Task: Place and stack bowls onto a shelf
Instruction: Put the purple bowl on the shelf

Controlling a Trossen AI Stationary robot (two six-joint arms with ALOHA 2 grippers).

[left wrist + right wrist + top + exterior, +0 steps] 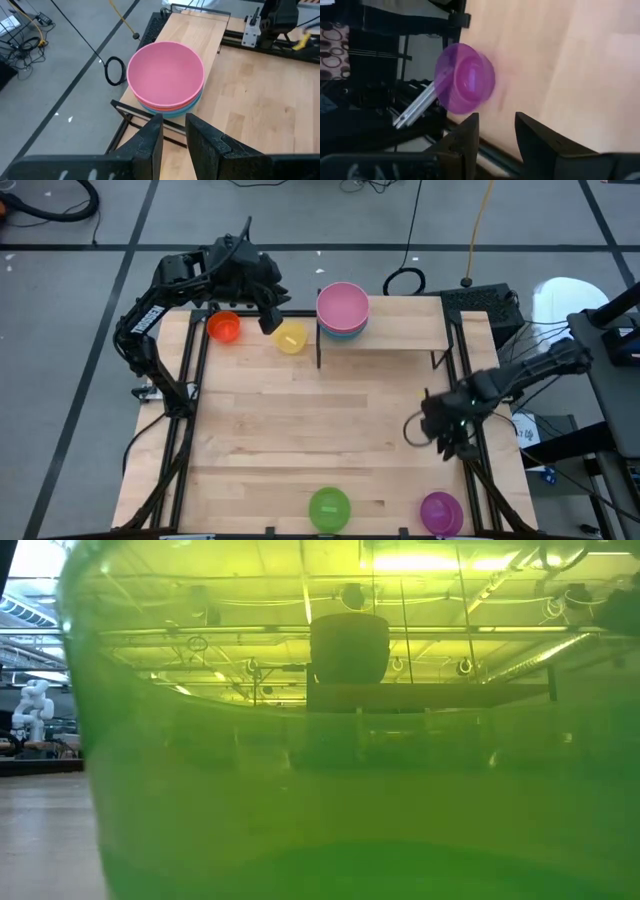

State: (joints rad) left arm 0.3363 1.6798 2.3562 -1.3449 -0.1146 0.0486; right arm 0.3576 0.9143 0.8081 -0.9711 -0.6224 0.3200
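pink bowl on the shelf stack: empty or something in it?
Empty. The left wrist view looks into the pink bowl on top of the stack on the shelf; its inside is bare.

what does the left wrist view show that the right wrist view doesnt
Only the left wrist view shows the stack of bowls, pink on top, on the shelf, with the left gripper open and empty just short of it. Only the right wrist view shows the purple bowl lying near the table's edge, beyond the right gripper, also open and empty. Both show the light wood tabletop and black frame rails.
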